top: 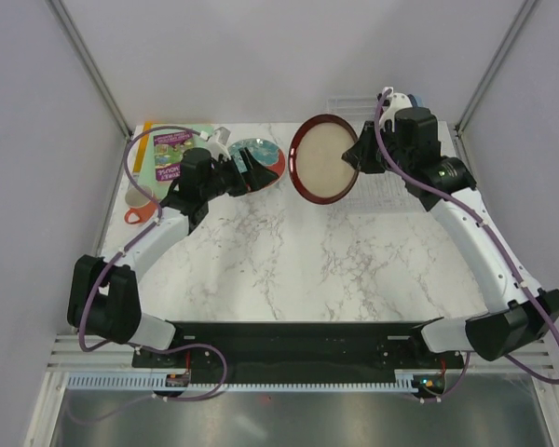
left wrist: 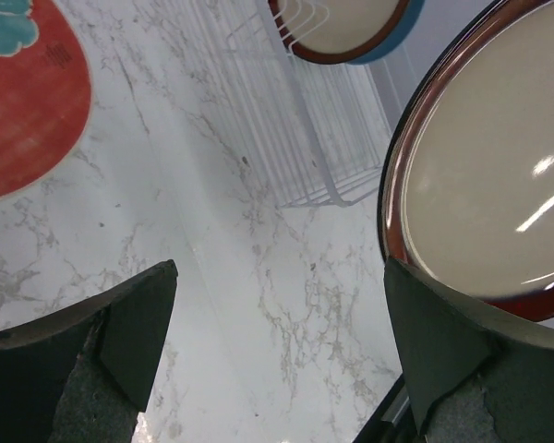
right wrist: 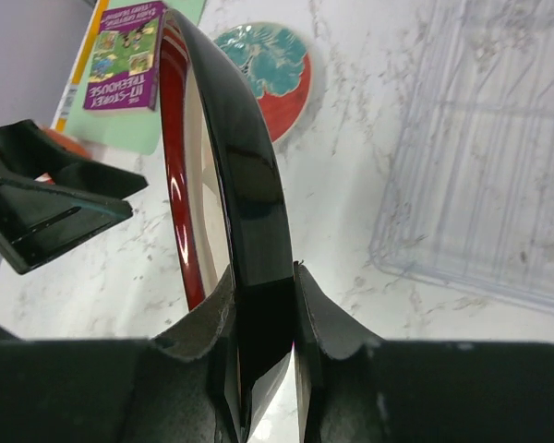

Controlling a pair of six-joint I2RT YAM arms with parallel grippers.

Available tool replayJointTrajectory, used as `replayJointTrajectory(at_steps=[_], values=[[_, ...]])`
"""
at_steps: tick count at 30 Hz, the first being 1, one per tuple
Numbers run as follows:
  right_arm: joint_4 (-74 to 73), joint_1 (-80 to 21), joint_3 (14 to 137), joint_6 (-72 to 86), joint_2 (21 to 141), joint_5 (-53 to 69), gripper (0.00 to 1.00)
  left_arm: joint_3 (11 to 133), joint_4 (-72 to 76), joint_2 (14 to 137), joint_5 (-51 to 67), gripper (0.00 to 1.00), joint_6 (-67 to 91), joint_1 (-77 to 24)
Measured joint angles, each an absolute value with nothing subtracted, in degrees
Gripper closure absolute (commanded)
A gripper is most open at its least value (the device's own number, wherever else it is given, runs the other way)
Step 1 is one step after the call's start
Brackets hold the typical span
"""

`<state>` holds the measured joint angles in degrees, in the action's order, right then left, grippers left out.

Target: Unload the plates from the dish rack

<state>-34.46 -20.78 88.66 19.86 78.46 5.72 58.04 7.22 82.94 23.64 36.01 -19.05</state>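
Jaws of the right gripper (right wrist: pixel 261 309) are clenched on the rim of the cream plate (top: pixel 321 160). It is held on edge at upper centre, face turned lower left, beside the rack (top: pixel 391 191). Left gripper (top: pixel 250 173) jaws are spread wide by the teal plate (top: pixel 270 156), which is laid flat.

From above, we find the left gripper (top: pixel 253 175) covering part of the red plate with teal centre (top: pixel 257 149), the right arm (top: pixel 466 214) and the dark-rimmed plate (top: pixel 324 160) hiding much of the dish rack (top: pixel 382 191), and the mug (top: pixel 138 207) at the far left half under the left arm (top: pixel 158 233).
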Motion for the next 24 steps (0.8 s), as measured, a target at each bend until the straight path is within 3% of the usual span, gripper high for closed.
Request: replayJointTrajectory(at_steps=[11,16,17,19,20,22,24], values=[[-24.9,-20.7,76.4,29.2,73.7,16.8,1.00,52.0,22.2,81.8,29.1,0.00,45.1,-19.0],[-18.8,-20.7,72.5,33.7,73.8,21.2,1.00,49.6,28.3,81.9,31.7,0.10,49.5,-19.0],[-17.3,-20.7,71.7,34.9,73.8,22.5,1.00,49.3,29.4,81.9,32.1,0.14,50.2,-19.1],[-16.3,-20.7,71.4,35.6,73.8,23.3,1.00,49.2,31.2,82.1,32.8,0.35,51.2,-19.1],[-15.6,-20.7,71.2,36.1,73.8,23.8,1.00,49.2,31.9,82.2,33.1,0.52,51.8,-19.1],[-14.6,-20.7,70.7,36.4,73.8,24.1,1.00,49.2,33.9,82.3,34.2,0.65,52.9,-19.1],[-13.8,-20.5,70.0,37.1,73.9,24.6,1.00,49.2,35.3,82.3,34.7,0.89,53.2,-19.2]])
